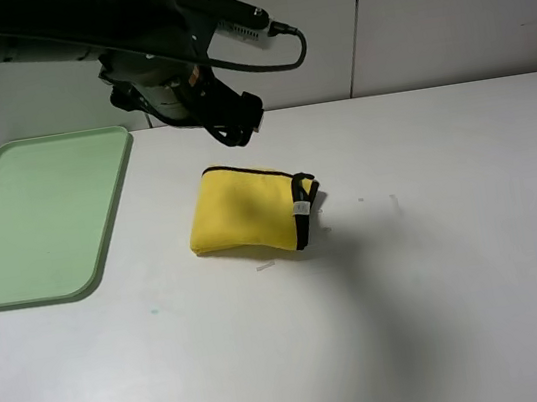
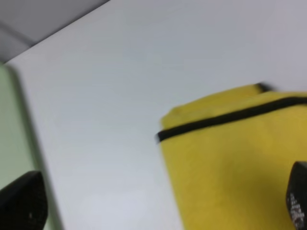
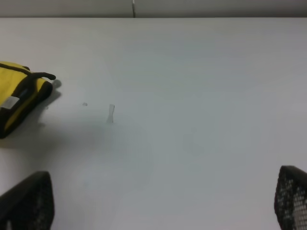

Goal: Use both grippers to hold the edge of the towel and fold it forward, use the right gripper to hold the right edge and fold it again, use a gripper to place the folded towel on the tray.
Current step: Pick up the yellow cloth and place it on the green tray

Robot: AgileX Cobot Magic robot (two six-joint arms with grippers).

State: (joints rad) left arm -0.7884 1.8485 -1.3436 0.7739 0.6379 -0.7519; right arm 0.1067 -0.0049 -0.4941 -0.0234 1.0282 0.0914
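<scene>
The yellow towel (image 1: 246, 219) lies folded into a small rectangle at the middle of the white table, black edge (image 1: 244, 169) along its far side and right end, white tag (image 1: 301, 208) at the right. My left gripper (image 1: 237, 127) hangs above and just behind the towel, not touching it. In the left wrist view the left gripper (image 2: 158, 208) is open and empty over the towel (image 2: 230, 163). My right gripper (image 3: 158, 201) is open and empty over bare table; the towel's right end (image 3: 17, 98) shows there. The right arm is outside the high view.
The pale green tray (image 1: 33, 216) lies at the table's left, apart from the towel; its rim shows in the left wrist view (image 2: 7, 143). A black cable (image 1: 276, 48) trails from the left arm. A white wall stands behind the table.
</scene>
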